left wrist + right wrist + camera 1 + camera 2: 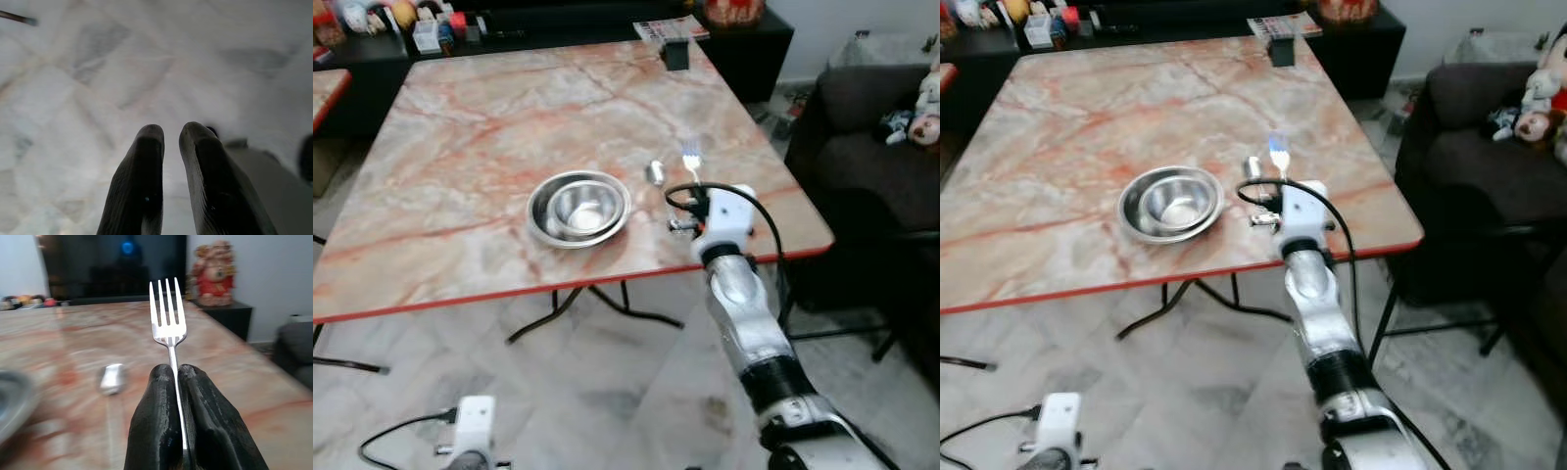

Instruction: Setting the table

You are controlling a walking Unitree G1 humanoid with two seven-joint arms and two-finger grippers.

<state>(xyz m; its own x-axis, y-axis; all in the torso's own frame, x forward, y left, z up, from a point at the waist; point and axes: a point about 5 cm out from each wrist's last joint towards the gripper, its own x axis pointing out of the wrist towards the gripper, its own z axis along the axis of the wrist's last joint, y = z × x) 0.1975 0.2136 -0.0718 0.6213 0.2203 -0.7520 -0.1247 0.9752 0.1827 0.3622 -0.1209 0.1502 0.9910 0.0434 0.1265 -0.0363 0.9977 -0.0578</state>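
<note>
I have the fork pinched by its handle in the right gripper, jaws closed tight on it, tines pointing away over the counter near its right edge. The bowl already sits on the counter, and a spoon lies just beside it on the right. By my reckoning the setting is mostly done: the fork needs laying down next to the spoon. My left gripper hangs idle over the floor, jaws nearly together and holding nothing.

Left end effector, black fingers nearly together, above pale marble floor.
</note>
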